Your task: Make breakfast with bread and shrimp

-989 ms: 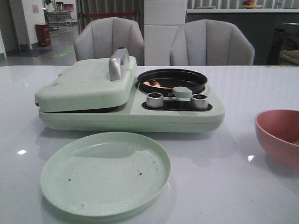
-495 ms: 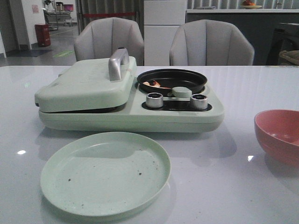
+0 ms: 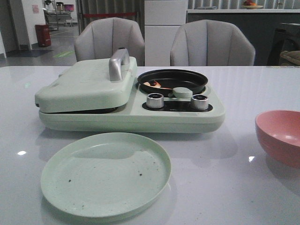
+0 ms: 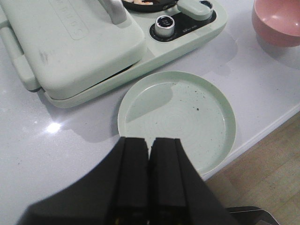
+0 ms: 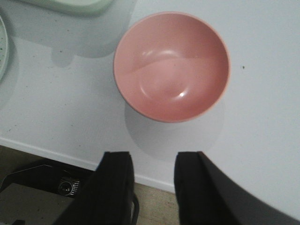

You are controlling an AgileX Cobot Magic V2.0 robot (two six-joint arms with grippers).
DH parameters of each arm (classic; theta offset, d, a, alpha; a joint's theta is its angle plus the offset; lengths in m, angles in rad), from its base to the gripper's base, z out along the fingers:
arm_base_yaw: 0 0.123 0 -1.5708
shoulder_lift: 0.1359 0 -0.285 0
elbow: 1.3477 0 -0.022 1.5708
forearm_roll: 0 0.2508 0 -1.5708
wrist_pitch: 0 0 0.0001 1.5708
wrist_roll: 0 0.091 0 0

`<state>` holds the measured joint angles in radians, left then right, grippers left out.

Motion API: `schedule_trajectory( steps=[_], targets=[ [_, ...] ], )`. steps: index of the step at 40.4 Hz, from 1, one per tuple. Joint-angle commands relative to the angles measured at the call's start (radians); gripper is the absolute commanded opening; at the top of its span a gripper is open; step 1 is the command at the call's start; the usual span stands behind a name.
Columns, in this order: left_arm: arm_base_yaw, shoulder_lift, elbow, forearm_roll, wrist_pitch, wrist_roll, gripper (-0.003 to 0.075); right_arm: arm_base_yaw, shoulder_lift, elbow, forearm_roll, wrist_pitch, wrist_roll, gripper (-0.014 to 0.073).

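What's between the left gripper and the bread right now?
No bread shows in any view. The breakfast maker's hinged lid is shut over the grill side, so anything under it is covered; the lid has to be lifted by its handle first. The left gripper hangs shut over the green plate.

Bright, clear front view; overhead glare spots on table [image 3: 243, 187]; soft shadows; wrist views bright too.

Two grey padded chairs [image 3: 159, 42] stand behind the glossy white table [image 3: 225, 187], lit room beyond.
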<state>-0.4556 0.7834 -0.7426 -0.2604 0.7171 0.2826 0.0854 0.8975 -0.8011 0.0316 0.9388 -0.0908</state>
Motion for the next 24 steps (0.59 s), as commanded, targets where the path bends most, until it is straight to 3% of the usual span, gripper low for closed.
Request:
schedule_trajectory(
  steps=[1,20,24],
  targets=[
    [-0.006,-0.006,-0.027,-0.015,-0.072,-0.008,0.0101,-0.002,-0.069,0.004,-0.032,-0.024,0.044,0.0358],
    [-0.006,-0.006,-0.027,-0.015,-0.072,-0.008,0.0101,-0.002,-0.188,0.039,-0.032,-0.030,0.066,0.0355],
    [-0.006,-0.006,-0.027,-0.015,-0.072,-0.008,0.0101,-0.002,-0.188,0.039,-0.032,-0.030,0.065,0.0277]
  ],
)
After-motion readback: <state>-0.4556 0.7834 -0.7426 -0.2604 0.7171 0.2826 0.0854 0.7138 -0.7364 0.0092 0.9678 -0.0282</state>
